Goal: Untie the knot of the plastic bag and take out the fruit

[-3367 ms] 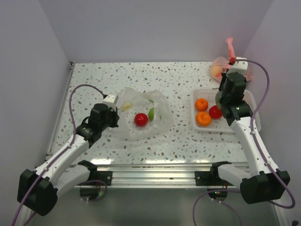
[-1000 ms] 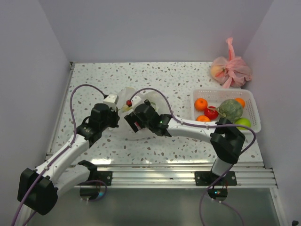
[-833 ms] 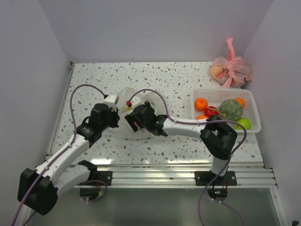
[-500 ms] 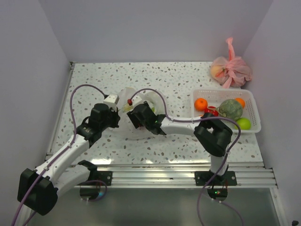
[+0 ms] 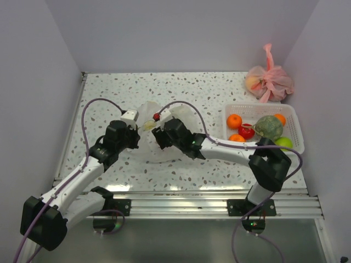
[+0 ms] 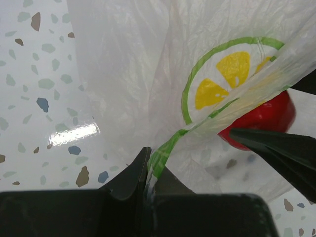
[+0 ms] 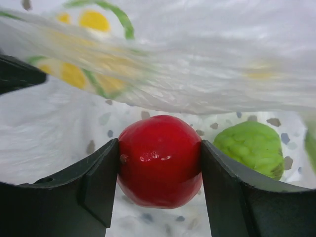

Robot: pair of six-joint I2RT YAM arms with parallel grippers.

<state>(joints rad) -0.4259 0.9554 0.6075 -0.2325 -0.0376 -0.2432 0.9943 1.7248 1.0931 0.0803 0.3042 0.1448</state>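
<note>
The plastic bag (image 5: 149, 150), clear with lemon-slice prints, lies open on the speckled table; no knot shows. My left gripper (image 5: 139, 135) is shut on a fold of the bag's edge (image 6: 163, 148) and holds it up. My right gripper (image 5: 157, 135) reaches inside the bag. In the right wrist view its jaws (image 7: 159, 143) press on both sides of a round red fruit (image 7: 159, 160). A lumpy green fruit (image 7: 249, 148) lies just to the right of it on the bag's floor. The same red fruit (image 6: 269, 116) shows through the plastic in the left wrist view.
A white basket (image 5: 258, 106) at the right holds oranges (image 5: 234, 121), a red fruit (image 5: 247, 131), a large green-grey one (image 5: 269, 127) and a green one (image 5: 283, 143). A tied pink bag (image 5: 269, 81) sits in the back right corner. Walls close in on three sides.
My right arm has swung from the basket into the bag, and its jaws, nearly shut before, are now wider apart, gripping the red fruit. The left gripper has kept its hold on the bag.
</note>
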